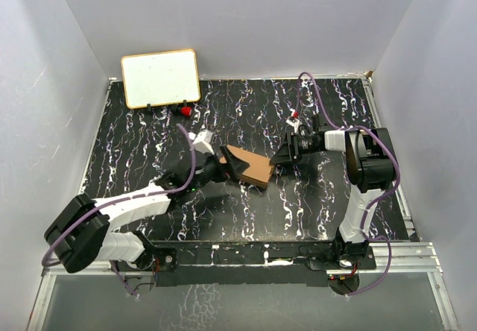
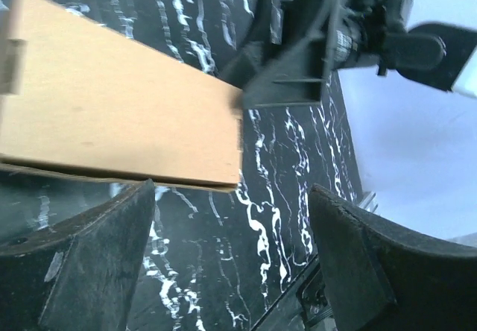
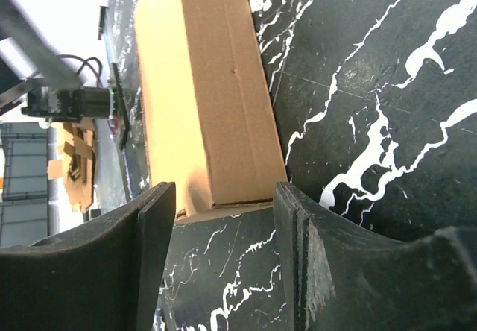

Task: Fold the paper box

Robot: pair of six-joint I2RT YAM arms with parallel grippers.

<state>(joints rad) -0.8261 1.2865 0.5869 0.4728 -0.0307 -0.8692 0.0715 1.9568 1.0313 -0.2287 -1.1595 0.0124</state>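
Note:
The paper box (image 1: 249,166) is a small brown carton lying on the black marbled table (image 1: 313,204), between my two grippers. My left gripper (image 1: 226,168) is at its left end. In the left wrist view the box (image 2: 119,115) lies just past the left gripper (image 2: 232,195), whose jaws stand wide apart with only table between them. My right gripper (image 1: 281,157) faces the box's right end. In the right wrist view the box (image 3: 201,85) ends right at the tips of the right gripper (image 3: 223,191), which is open and not pressing on it.
A white board with a tan frame (image 1: 160,77) leans at the back left, with a small red object (image 1: 183,110) in front of it. White walls close the table on three sides. A metal rail (image 1: 298,253) runs along the near edge.

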